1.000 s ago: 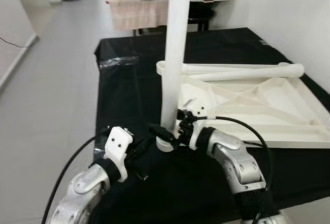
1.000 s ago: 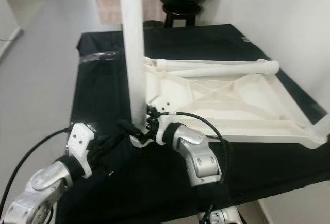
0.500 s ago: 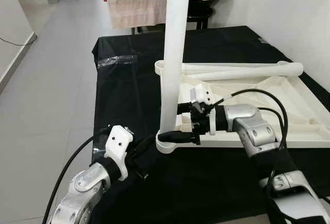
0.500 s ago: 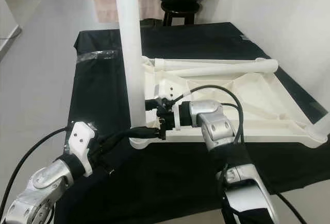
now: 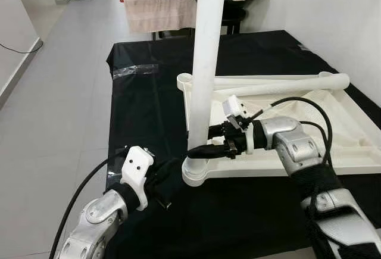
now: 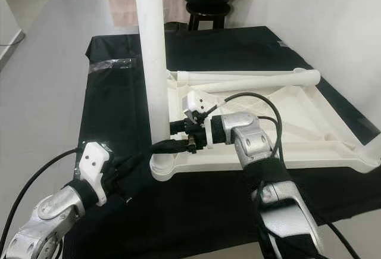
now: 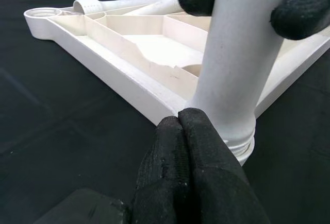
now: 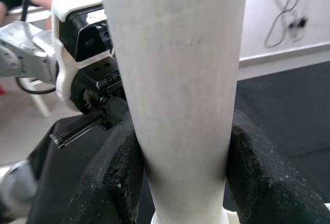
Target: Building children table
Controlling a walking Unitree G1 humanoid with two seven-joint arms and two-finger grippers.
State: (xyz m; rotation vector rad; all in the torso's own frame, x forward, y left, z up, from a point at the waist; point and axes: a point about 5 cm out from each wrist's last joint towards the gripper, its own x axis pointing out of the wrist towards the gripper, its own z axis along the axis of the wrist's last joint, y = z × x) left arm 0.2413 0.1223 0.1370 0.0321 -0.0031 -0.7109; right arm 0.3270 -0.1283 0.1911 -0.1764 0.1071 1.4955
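In the left eye view, the white tabletop [image 5: 333,146] lies underside up on the black-covered table [image 5: 149,110], ribs showing. One white leg [image 5: 205,74] stands upright in the near-left corner socket [image 5: 195,172]. The right gripper [image 5: 205,150] reaches in from the right and its black fingers close around the leg low down, just above the socket. The left arm comes up from the near left, its gripper [image 5: 175,167] near the base of the same leg. A second leg [image 5: 280,82] lies flat along the far edge of the tabletop, not yet mounted.

The right eye view gives the same layout: the far-left corner socket [image 6: 171,78] is open and bare, and a further white piece shows at the near-right corner [image 6: 374,149], too cropped to tell whether it is seated.

In the left wrist view, the left gripper's fingertips [image 7: 188,147] are pressed together and stop just short of the leg's base, so they hold nothing. The right gripper's black fingertips wrap the leg higher up.

In the right wrist view, the right gripper's pads [image 8: 118,167] clamp the leg from both sides.

Judged from this, one leg is seated or being tightened; at least one leg is left to fit, and the table must finally be turned upright.
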